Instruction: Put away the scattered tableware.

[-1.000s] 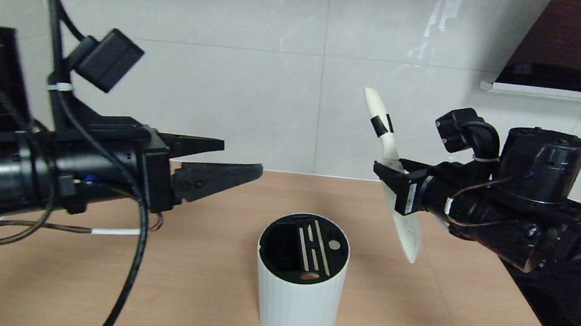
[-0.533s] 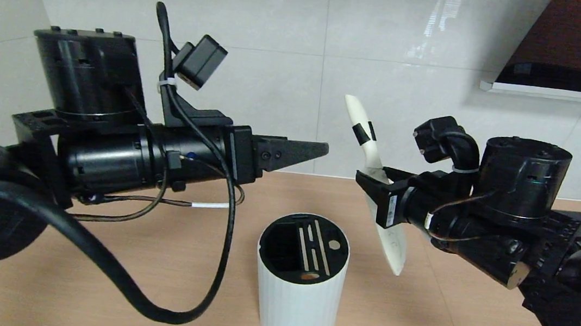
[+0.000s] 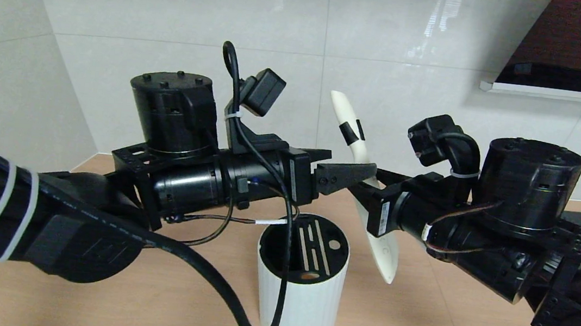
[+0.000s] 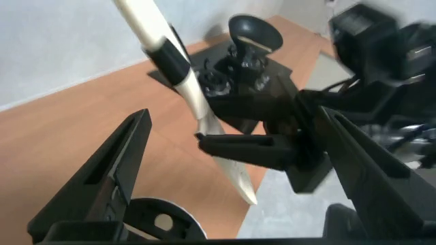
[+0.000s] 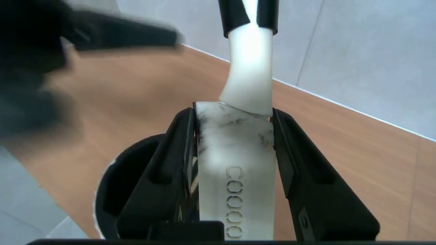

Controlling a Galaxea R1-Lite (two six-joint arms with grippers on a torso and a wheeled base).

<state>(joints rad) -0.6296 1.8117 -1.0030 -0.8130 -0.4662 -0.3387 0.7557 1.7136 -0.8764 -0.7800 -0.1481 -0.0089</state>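
Clamping right gripper [image 3: 373, 191] shut on white knife [image 3: 362, 150], mid-air over wooden counter [image 3: 415, 319]. Judging task as unfinished: carrying knife not yet stowed, hovering just beside and above white cylindrical knife holder [image 3: 302, 301], which is standing upright on counter. Pointing blade tip down, close to holder's rim on robot's right side; tilting handle up toward tiled wall. Showing nothing sticking out of holder's slotted black top, so crediting no item as put away yet. Remaining, as a guess: getting blade lined up over a slot and lowered in, possibly after passing knife to other arm, going by the pose alone.

Pinching blade flat between right jaws, just below where handle begins; leaving black band on handle clear above the grip. Spreading left gripper [image 3: 349, 165] wide open, holding nothing. Bracketing knife near handle-blade junction with left fingers, tips sitting just beside right gripper's tips. Appearing apart from knife in left wrist view, but not managing to tell contact for sure from head view.
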